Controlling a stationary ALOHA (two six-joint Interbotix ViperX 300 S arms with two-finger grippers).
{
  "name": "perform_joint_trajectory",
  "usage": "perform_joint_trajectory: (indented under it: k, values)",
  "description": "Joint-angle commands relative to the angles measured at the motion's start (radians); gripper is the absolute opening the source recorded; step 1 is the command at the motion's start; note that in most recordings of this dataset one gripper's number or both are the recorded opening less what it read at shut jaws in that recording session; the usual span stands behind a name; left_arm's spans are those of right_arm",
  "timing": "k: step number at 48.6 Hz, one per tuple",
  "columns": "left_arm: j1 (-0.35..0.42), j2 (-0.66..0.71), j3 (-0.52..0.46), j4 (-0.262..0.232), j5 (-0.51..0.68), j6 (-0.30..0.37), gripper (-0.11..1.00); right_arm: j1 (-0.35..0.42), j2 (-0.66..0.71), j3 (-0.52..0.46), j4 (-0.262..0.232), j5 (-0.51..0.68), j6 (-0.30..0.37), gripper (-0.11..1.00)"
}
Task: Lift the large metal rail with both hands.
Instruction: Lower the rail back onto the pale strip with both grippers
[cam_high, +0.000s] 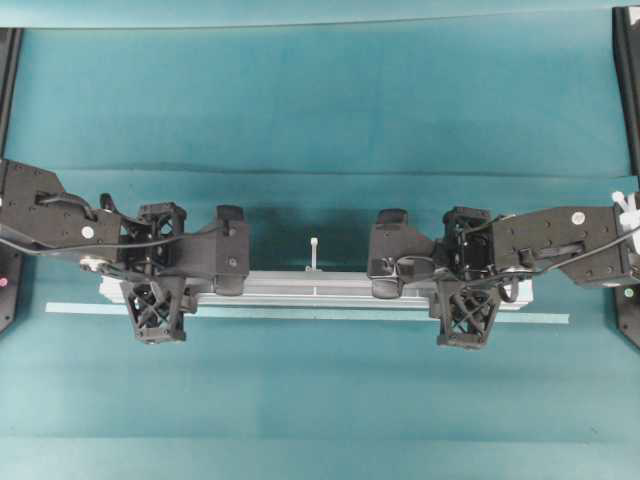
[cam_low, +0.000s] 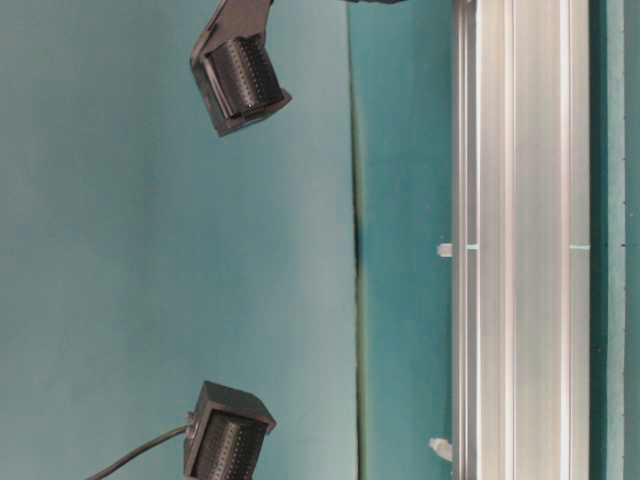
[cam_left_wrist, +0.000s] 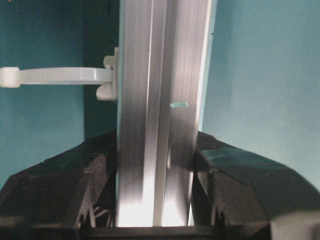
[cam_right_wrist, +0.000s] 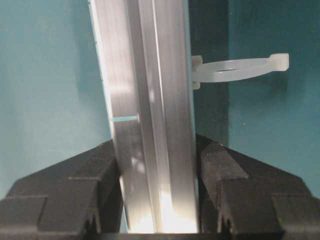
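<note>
The metal rail (cam_high: 310, 288) lies lengthwise left to right across the teal table (cam_high: 320, 110), in the near half of the overhead view. Silver, grooved along its length. A white stub (cam_high: 314, 252) stands on its far side at about mid-length.

Left gripper (cam_high: 160, 290) sits across the rail close to its left end, fingers straddling it front and back. In the left wrist view both black fingers (cam_left_wrist: 60, 190) press against the two sides of the rail (cam_left_wrist: 155, 100), no gap visible: clamped on the rail. A white stub (cam_left_wrist: 60, 76) sticks out of the rail's side just beyond the fingers.

Right gripper (cam_high: 468, 290) sits across the rail close to its right end, same posture. Right wrist view: fingers (cam_right_wrist: 260, 195) tight on both sides of the rail (cam_right_wrist: 145, 100), clamped on it. Another white stub (cam_right_wrist: 240, 67) projects from the side just ahead.

A thin pale tape strip (cam_high: 300, 313) runs parallel on the table, just on the near side of the rail, reaching further left and right than the rail does.

Whether the rail is touching the table or clear of it: cannot tell.
</note>
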Motion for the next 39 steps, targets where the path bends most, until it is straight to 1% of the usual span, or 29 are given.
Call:
perform_joint_trajectory:
  k: [1, 18, 39]
  values:
    - [-0.002, -0.011, -0.009, -0.002, -0.012, 0.003, 0.36, 0.003, -0.003, -0.006, 0.000, -0.015, 0.000, 0.42]
    - [-0.002, 0.006, -0.003, -0.002, -0.046, -0.005, 0.36, 0.003, 0.000, 0.005, 0.000, -0.026, 0.000, 0.42]
    - [-0.005, 0.015, 0.014, -0.002, -0.046, 0.005, 0.36, 0.003, 0.009, 0.005, 0.002, -0.046, 0.000, 0.42]
